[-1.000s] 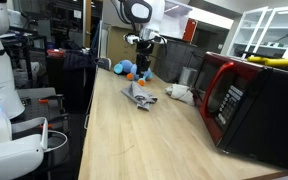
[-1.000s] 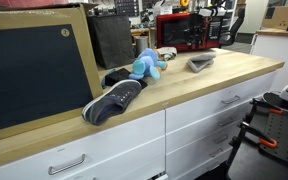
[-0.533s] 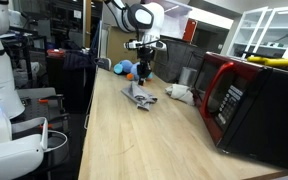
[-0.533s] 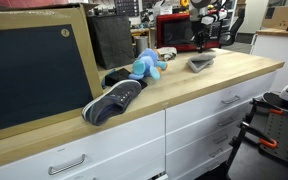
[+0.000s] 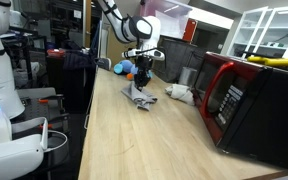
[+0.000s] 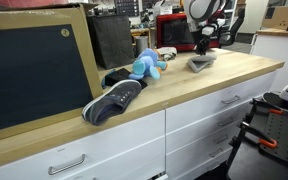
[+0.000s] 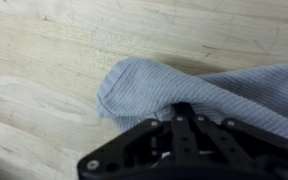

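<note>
A grey knitted cloth [image 5: 140,97] lies crumpled on the wooden countertop [image 5: 134,140]; it also shows in an exterior view [image 6: 200,62]. My gripper [image 5: 141,79] hangs tilted over it, also seen in an exterior view [image 6: 203,49]. In the wrist view the gripper [image 7: 182,108] is shut, its black fingers pressed together with their tips right at a rounded fold of the cloth [image 7: 144,85]. I see no cloth between the fingers. The cloth under the tips is hidden.
A blue plush toy [image 5: 130,68] [image 6: 146,66] lies beyond the cloth. A red microwave [image 5: 234,95] stands along the counter side, with a white object [image 5: 180,93] beside it. A dark shoe [image 6: 114,100] rests near a cardboard box with a dark panel [image 6: 34,70].
The gripper has shut and come down from above the counter to the grey cloth. The cloth and toy have not moved.
</note>
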`<act>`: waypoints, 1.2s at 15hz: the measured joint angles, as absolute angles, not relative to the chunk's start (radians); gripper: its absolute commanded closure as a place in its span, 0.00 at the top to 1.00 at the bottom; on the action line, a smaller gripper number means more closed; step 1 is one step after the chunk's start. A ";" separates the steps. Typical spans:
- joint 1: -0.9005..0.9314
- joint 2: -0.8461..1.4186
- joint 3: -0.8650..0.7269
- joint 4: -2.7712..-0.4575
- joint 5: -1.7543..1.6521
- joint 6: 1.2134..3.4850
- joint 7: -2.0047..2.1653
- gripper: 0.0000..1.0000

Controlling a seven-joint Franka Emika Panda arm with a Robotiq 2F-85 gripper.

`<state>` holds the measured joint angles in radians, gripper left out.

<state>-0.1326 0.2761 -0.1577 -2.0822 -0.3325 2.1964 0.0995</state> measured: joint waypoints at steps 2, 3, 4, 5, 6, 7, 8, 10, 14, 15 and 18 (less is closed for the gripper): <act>-0.124 0.297 -0.158 -2.085 -0.369 2.196 0.126 0.00; -0.121 0.306 -0.159 -2.087 -0.383 2.196 0.134 0.00; -0.119 0.312 -0.159 -2.090 -0.395 2.196 0.140 0.00; -0.118 0.316 -0.159 -2.092 -0.407 2.196 0.141 0.00; -0.118 0.318 -0.160 -2.095 -0.419 2.193 0.141 0.00; -0.118 0.318 -0.162 -2.099 -0.429 2.192 0.141 0.00; -0.118 0.318 -0.164 -2.103 -0.438 2.191 0.141 0.00; -0.118 0.318 -0.167 -2.109 -0.454 2.183 0.141 0.00; -0.118 0.319 -0.167 -2.113 -0.457 2.138 0.086 0.00; -0.119 0.319 -0.167 -2.114 -0.457 2.128 0.058 0.00; -0.122 0.319 -0.167 -2.114 -0.457 2.091 -0.047 0.00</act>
